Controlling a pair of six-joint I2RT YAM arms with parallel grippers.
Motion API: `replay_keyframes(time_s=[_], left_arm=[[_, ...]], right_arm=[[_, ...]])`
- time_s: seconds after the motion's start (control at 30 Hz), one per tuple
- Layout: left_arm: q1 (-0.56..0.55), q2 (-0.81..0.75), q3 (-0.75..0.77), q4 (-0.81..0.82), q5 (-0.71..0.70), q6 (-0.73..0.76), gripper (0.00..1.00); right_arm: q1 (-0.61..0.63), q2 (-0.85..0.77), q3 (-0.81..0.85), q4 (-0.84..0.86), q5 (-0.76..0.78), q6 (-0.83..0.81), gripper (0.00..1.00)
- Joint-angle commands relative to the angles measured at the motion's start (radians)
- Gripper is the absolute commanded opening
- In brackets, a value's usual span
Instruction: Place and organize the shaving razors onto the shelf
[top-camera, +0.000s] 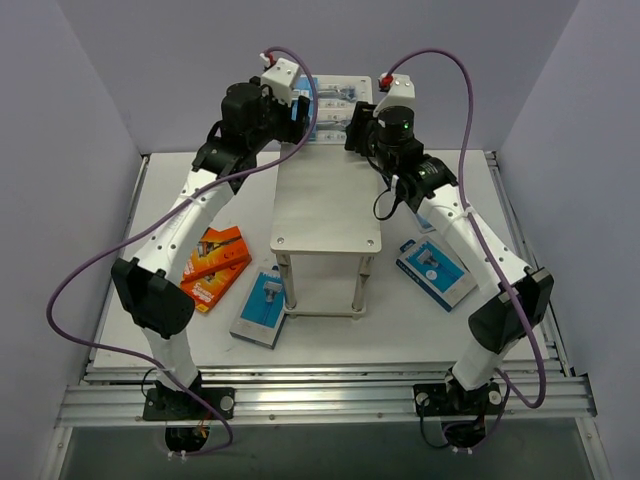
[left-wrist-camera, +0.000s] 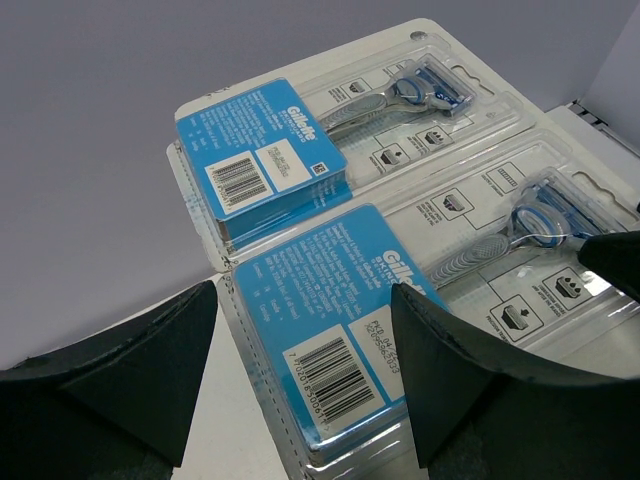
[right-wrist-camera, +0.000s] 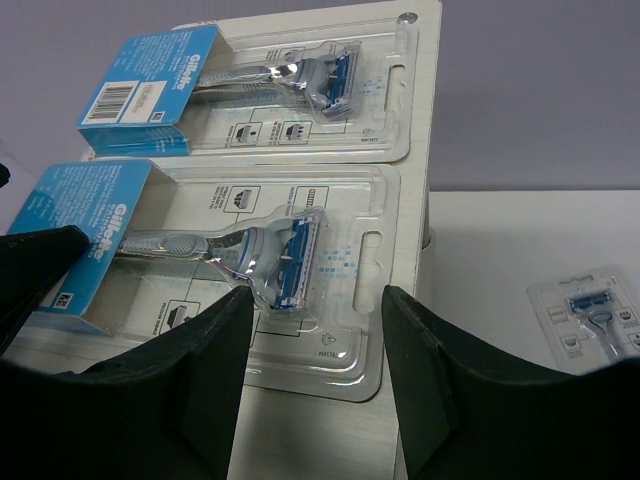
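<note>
Currently both arms reach over the far end of the shelf (top-camera: 325, 200), where two blister packs (top-camera: 330, 110) lie flat side by side: near pack (right-wrist-camera: 300, 250), far pack (right-wrist-camera: 280, 90). Blue cards point toward the left arm, razor heads toward the right. Their long edges touch or slightly overlap; cannot tell which. Left gripper (left-wrist-camera: 305, 320) hangs over the card end of the near pack, fingers spread wide, pinching nothing. Right gripper (right-wrist-camera: 318, 320) hangs over the razor-head end of the same pack, fingers spread less wide, also gripping nothing. Not yet shelved, on the table (top-camera: 420, 335): orange boxes (top-camera: 215, 265) left of the shelf, one blue-and-white box (top-camera: 262, 308) by its near left leg, another (top-camera: 437, 272) to the right. Judgement: the step in hand looks like squaring the two packs at the back. To do it well, work from both ends at once with light, level nudges so the near pack does not pivot. Keep pressure off the far pack, which sits close to the back edge. Keep the row tight, leaving the front of the top free for the boxes.
</note>
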Motion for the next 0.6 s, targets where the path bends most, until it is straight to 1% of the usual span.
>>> replay_keyframes(time_s=[0.0,0.57], left_arm=[[0.013,0.039,0.044,-0.090,-0.010,0.031,0.79],[0.021,0.116,0.149,-0.115,0.005,0.037,0.79]], right_arm=[[-0.016,0.068,-0.010,-0.149,-0.004,0.009,0.49],[-0.045,0.111,0.022,-0.138,-0.019,0.009,0.49]])
